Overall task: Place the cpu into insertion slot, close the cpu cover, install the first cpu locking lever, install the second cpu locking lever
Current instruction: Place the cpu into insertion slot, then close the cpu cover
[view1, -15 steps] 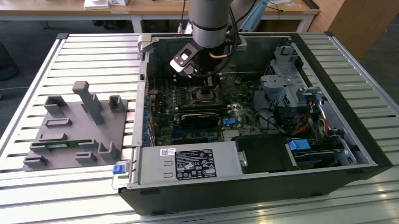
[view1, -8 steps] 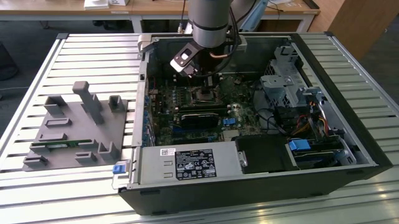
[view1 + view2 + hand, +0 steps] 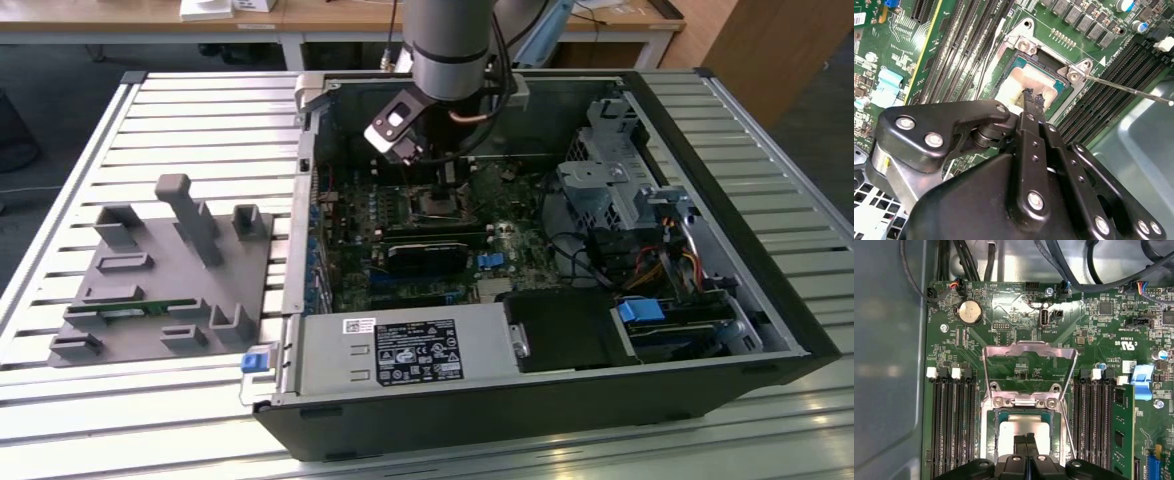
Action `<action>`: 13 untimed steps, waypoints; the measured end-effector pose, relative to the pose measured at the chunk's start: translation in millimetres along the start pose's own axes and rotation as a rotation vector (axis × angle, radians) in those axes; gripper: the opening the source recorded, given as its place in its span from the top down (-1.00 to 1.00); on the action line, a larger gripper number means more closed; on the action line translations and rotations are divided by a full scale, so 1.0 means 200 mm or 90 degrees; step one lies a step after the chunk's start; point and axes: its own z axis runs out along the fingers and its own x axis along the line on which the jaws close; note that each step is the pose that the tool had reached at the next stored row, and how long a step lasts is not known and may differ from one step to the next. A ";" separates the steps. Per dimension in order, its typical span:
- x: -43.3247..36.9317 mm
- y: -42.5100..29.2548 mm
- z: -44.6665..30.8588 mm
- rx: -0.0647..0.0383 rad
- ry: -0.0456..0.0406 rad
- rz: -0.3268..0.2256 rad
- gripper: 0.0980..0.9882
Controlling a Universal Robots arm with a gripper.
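Note:
The cpu (image 3: 1013, 428) lies flat in the insertion slot (image 3: 990, 436), its silver face ringed by a green-tan rim; it also shows in the second wrist view (image 3: 1019, 80). The cpu cover (image 3: 1029, 351) stands raised on its hinge, away from the socket. My gripper (image 3: 1026, 441) hangs just over the chip's face with its two black fingertips (image 3: 1029, 96) pressed together and nothing between them. A thin locking lever (image 3: 1126, 89) sticks out sideways from the socket's corner. In the exterior view my gripper (image 3: 449, 178) reaches down into the open computer case over the socket (image 3: 438, 206).
Black memory slots (image 3: 949, 425) flank the socket on both sides. A green card (image 3: 1121, 432) stands close by. Cables (image 3: 1089, 270) hang along the case wall. A grey fixture (image 3: 167, 275) sits on the slatted table at the exterior view's left.

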 end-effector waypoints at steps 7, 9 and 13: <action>0.000 0.001 -0.023 0.000 0.0001 0.000 0.96; 0.001 0.001 -0.033 0.000 0.0001 0.000 0.96; 0.001 0.002 -0.057 0.000 0.0001 0.000 0.96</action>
